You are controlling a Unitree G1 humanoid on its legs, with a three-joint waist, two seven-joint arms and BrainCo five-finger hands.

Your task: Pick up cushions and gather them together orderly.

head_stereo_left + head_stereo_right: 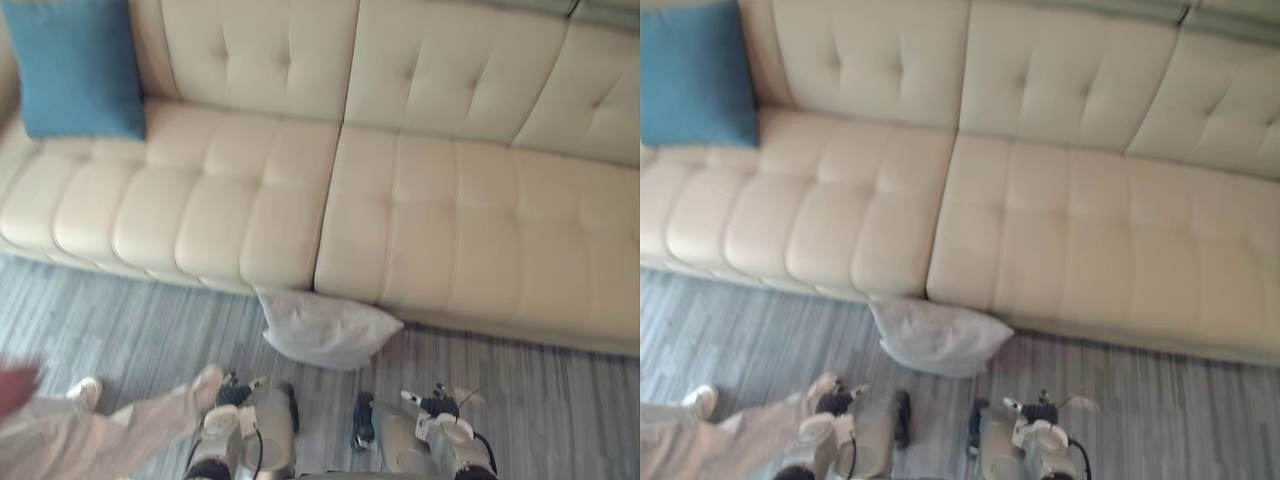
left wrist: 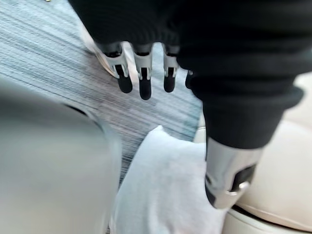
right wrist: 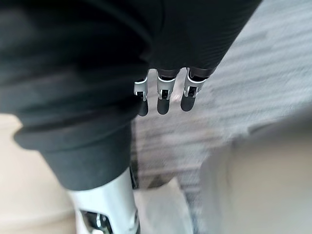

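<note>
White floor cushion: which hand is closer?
Left, by a little. The left hand hangs open just short of the white cushion, toward its left end; the right hand hangs open slightly farther off.

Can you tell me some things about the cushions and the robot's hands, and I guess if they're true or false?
1. The blue cushion sits on the sofa. True.
2. The white cushion lies on the sofa seat. False: it lies on the floor, against the sofa's front.
3. The left hand is holding the white cushion. False: its fingers are straight and hold nothing.
4. The right hand is open with nothing in it. True.
5. A person's shoe is on the floor. True.
</note>
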